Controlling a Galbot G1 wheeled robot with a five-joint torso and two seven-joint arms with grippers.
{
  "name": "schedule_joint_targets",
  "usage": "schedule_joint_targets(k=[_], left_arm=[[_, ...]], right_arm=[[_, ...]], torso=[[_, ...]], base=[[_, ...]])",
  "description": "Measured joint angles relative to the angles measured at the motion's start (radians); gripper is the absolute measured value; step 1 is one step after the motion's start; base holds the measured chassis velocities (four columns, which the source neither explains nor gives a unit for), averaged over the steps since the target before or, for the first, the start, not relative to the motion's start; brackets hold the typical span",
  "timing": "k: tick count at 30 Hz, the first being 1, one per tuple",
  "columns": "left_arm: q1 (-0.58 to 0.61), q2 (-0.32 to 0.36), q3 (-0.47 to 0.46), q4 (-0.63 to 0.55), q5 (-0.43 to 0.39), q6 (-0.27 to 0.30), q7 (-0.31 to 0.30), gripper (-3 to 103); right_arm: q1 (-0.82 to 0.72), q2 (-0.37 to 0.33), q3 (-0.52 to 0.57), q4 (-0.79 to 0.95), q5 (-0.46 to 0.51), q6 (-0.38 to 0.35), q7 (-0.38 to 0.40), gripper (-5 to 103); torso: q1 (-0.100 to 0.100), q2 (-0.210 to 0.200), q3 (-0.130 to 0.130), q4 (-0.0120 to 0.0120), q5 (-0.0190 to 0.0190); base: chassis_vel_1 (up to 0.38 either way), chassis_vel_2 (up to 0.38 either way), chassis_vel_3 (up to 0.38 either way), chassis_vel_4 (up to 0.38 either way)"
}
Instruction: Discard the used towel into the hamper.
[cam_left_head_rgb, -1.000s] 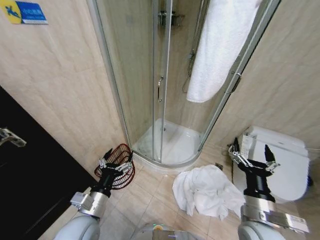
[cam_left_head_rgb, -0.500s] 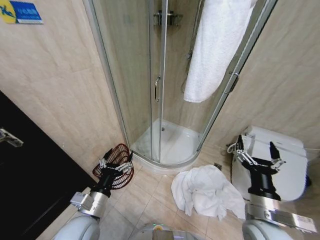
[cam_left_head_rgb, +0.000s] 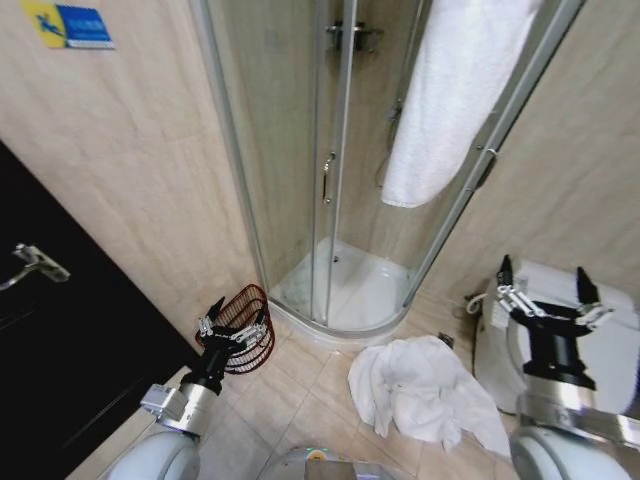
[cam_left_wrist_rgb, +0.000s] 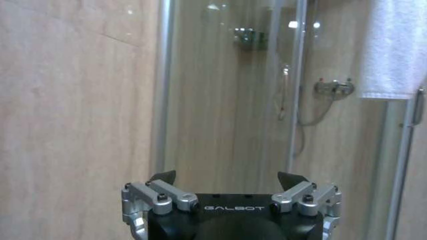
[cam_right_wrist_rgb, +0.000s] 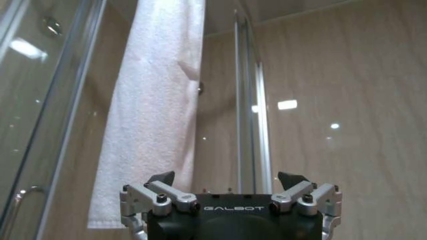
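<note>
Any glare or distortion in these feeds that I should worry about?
Head view: wide-angle bend in the shower frame; crumpled towel and hamper evenly lit. Left wrist view: soft focus, light spots on the glass. Right wrist view: bright reflections on the wall tile.

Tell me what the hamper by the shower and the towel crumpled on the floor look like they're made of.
The hamper looks like thin metal wire with a dark reddish-brown coating: open weave, horizontal rings, floor visible through it. It could be painted or plastic-coated; the look leaves that open. The crumpled towel looks like soft white terry cloth, probably cotton: matte, thick, lying in loose rounded folds.
</note>
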Motion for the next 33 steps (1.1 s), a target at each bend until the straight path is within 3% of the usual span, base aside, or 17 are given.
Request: schedule_joint_targets(k=[11, 33], left_arm=[[0.000, 0.000, 0.000, 0.000, 0.000, 0.000, 0.000, 99], [0.000, 0.000, 0.000, 0.000, 0.000, 0.000, 0.000, 99]], right_arm=[[0.008, -0.033, 0.027, 0.000, 0.028, 0.006, 0.003, 100], [-0.009, 0.012, 0.041, 0.001, -0.012, 0.025, 0.020, 100]], torso=[[0.000, 0.000, 0.000, 0.0000, -0.0001], [0.000, 0.000, 0.000, 0.0000, -0.0002]], base=[[0.105, 0.106, 0.092, 0.099], [0.031, 0.033, 0.036, 0.029]])
